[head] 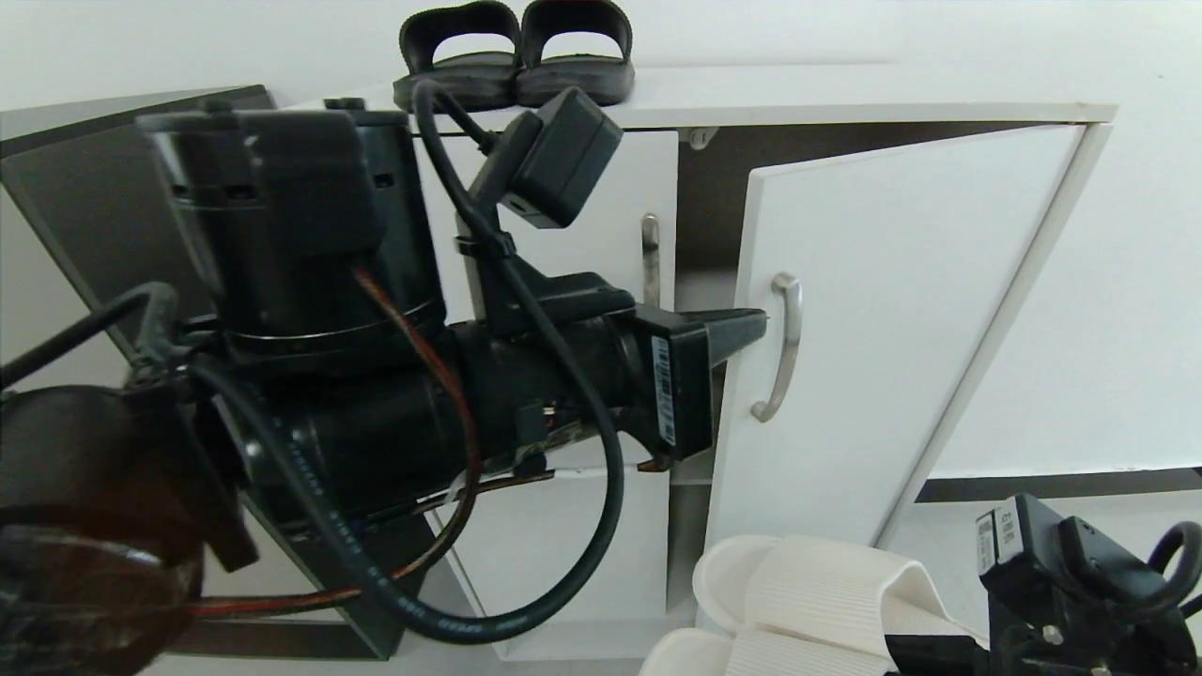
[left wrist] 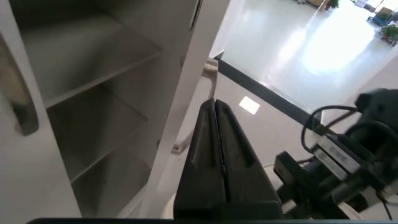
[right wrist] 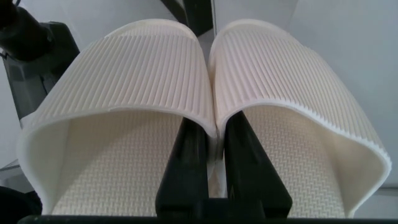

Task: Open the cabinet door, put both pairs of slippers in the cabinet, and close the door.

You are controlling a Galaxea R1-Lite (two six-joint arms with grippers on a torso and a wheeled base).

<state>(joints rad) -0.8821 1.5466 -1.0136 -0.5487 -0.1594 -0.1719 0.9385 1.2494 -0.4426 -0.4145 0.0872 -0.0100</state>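
Working on opening the cabinet door (head: 892, 310), by the look of it. Only partly open so far, with a dark gap beside it. Holding the left gripper (head: 751, 326) pressed tight together, with its tip just beside the silver handle (head: 792, 347); hard to tell if touching. Looking past that tip from the left wrist, into bare shelves (left wrist: 93, 56) inside the cabinet (head: 845, 94).

Pinching the white slippers (right wrist: 205, 81) in the right gripper (right wrist: 214, 134), both inner edges squeezed between the fingers, low down and in front of the door. Up on top of the cabinet, side by side: the black slippers (head: 516, 52), not yet put away.

Could go wrong from here: slipping off the thin handle, with nothing hooked around it, and leaving the door half shut. Could also swing the door out into the white slippers held so near, and knock them loose from that small pinch. Could bump the other door too, with the big arm so close. Best to go slow and pull wide.
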